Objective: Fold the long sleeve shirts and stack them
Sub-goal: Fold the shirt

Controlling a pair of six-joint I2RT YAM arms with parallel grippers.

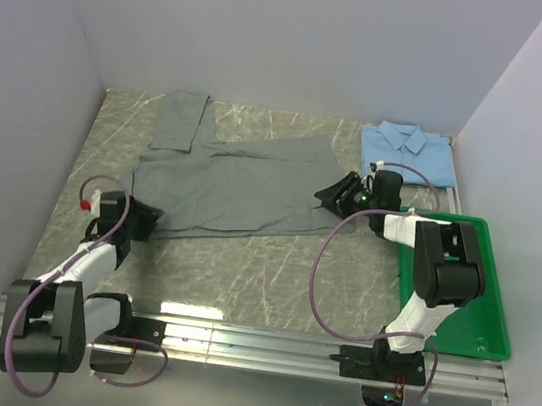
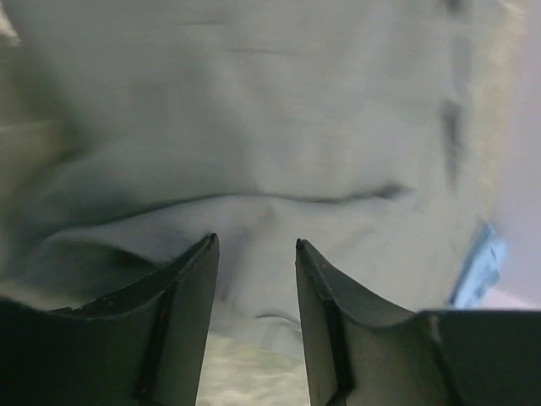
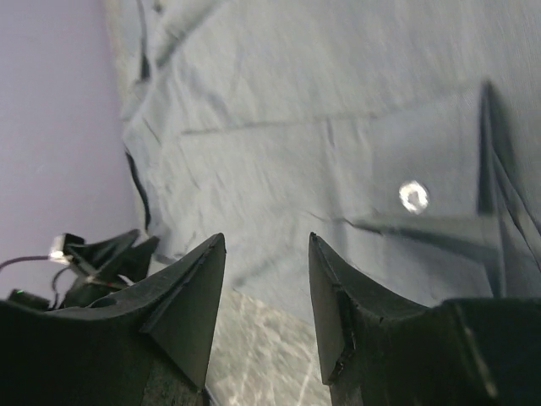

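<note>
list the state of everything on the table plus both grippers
grey shirt, unfolded, spread out, one sleeve stretching back
light blue shirt, folded, back right corner
green tray, nothing visible in it
left gripper, open, at grey shirt's near left edge
right gripper, open, at grey shirt's right edge

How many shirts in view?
2. The grey shirt lies spread on the table, centre-left. The light blue shirt sits folded in the far right corner, just beyond the green tray. No other shirt shows; none looks hidden.
</note>
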